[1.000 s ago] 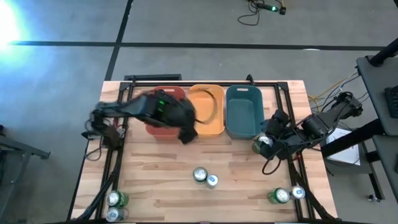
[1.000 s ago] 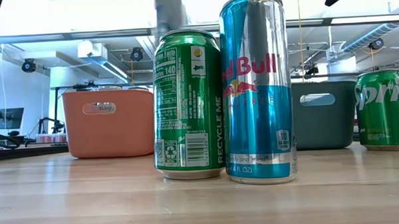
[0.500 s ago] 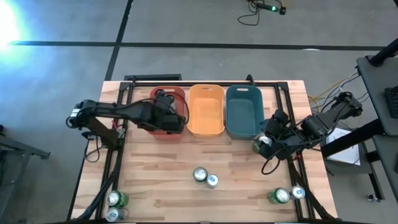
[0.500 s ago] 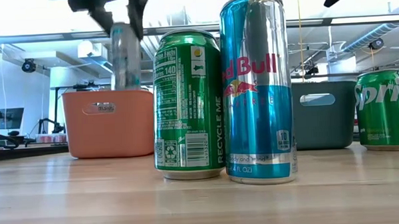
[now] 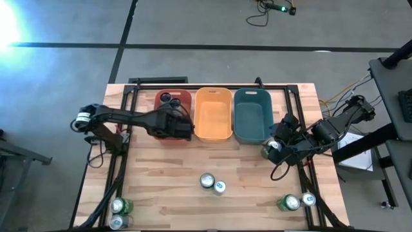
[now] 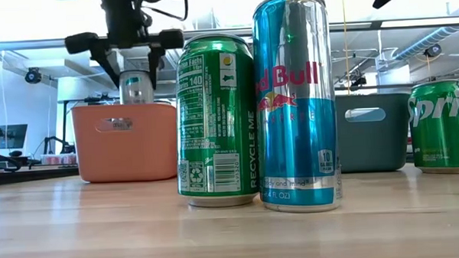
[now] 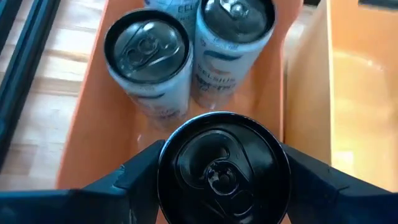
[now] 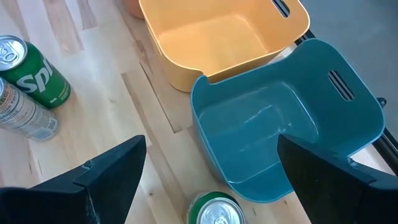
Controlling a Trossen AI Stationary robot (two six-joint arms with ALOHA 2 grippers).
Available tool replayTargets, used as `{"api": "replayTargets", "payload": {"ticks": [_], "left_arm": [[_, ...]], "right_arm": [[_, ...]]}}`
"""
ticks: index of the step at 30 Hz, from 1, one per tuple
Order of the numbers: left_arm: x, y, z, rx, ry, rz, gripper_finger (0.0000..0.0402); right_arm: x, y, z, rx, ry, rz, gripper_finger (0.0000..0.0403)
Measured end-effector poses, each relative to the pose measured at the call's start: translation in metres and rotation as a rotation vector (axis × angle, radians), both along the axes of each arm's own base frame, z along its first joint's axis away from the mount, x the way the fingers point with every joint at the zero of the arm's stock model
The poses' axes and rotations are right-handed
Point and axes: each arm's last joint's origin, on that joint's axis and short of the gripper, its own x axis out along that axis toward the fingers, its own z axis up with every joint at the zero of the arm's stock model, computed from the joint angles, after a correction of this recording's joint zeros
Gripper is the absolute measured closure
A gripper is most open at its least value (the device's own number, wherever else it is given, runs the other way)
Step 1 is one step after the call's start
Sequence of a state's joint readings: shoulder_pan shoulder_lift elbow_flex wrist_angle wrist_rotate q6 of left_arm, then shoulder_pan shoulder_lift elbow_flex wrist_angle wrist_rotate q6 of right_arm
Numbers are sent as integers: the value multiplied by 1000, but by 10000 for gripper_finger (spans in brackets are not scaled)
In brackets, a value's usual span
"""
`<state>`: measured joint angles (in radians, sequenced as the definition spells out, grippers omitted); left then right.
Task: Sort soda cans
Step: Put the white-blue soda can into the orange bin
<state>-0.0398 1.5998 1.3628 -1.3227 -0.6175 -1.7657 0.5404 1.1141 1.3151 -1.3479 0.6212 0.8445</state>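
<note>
over the near end of the red tub [image 5: 183, 98]: left gripper [image 7: 224, 177] clamped on a black-topped can [image 7: 222, 167], held upright just above three white cans [image 7: 148, 53] at the tub's far end. right of the teal tub [image 5: 252, 115]: right gripper [image 5: 278, 149] waiting, fingers spread wide, green can [image 8: 215, 211] below. mid-table near edge: green can and blue can [image 6: 296, 104] side by side. near corners: two more pairs.

Grey floor [image 5: 193, 26] with dark tape lines; wooden table [image 5: 167, 180]; exposed ceiling pipes [image 6: 410, 42].
</note>
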Motion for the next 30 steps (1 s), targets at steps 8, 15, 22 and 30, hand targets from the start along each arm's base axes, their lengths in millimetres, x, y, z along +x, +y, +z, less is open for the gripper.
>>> {"api": "replayTargets", "payload": {"ticks": [8,15,22,30], "left_arm": [[7,13,-10,2,19,60,161],[6,21,-10,4,13,100,160],[7,25,-10,20,-1,111,159],[7,28,-11,20,2,116,139]], "right_arm": [[0,0,0,-3,3,5,44],[0,0,0,10,10,11,44],[0,1,0,21,7,7,44],[1,1,0,35,-2,0,44]]}}
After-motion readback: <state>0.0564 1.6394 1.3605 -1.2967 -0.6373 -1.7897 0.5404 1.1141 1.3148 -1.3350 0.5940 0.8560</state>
